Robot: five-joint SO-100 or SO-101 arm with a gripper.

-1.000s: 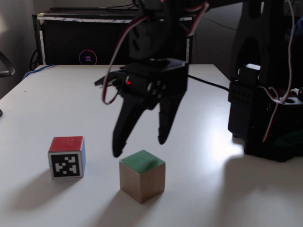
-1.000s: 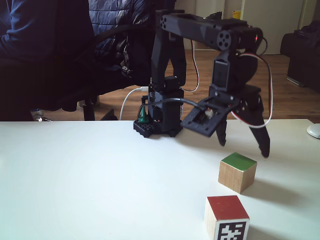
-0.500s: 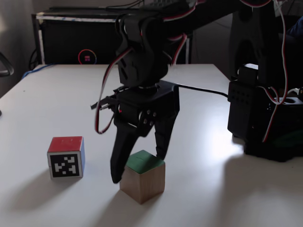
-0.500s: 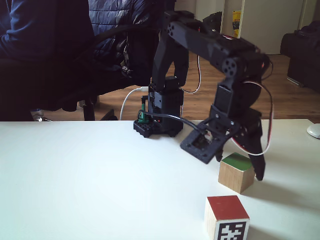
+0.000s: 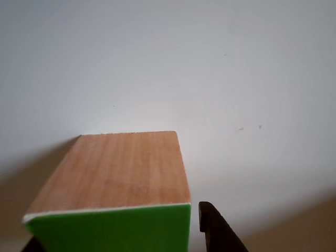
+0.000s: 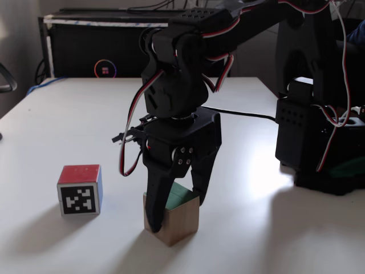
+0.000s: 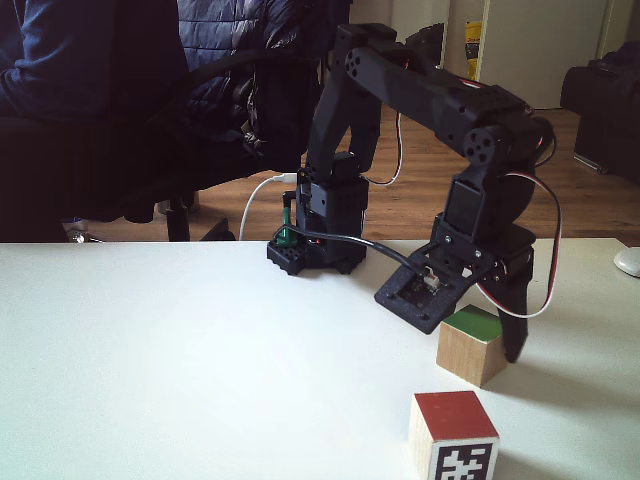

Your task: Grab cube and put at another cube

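The cube [image 6: 183,220], wood-sided with a green top, rests on the white table [image 6: 68,125]. My gripper [image 6: 177,205] is open and lowered over it, one black finger on each side. In the other fixed view the cube [image 7: 470,350] sits under the gripper [image 7: 482,336]. In the other view the cube [image 5: 115,178] is close up, with a fingertip [image 5: 215,233] just off its right edge and a thin gap between them. Another cube [image 6: 80,189], red on top with a black-and-white marker, stands apart to the left; it appears in front of the green one in the other fixed view [image 7: 453,430].
The arm's base [image 6: 319,137] stands at the right of the table, seen at the back in the other fixed view [image 7: 320,235]. A black box with a glowing ring [image 6: 105,68] sits behind the table. A person in a chair [image 7: 90,100] is beyond the table edge.
The gripper has come down from above the green-topped cube until its fingers straddle it. Neither cube has moved.
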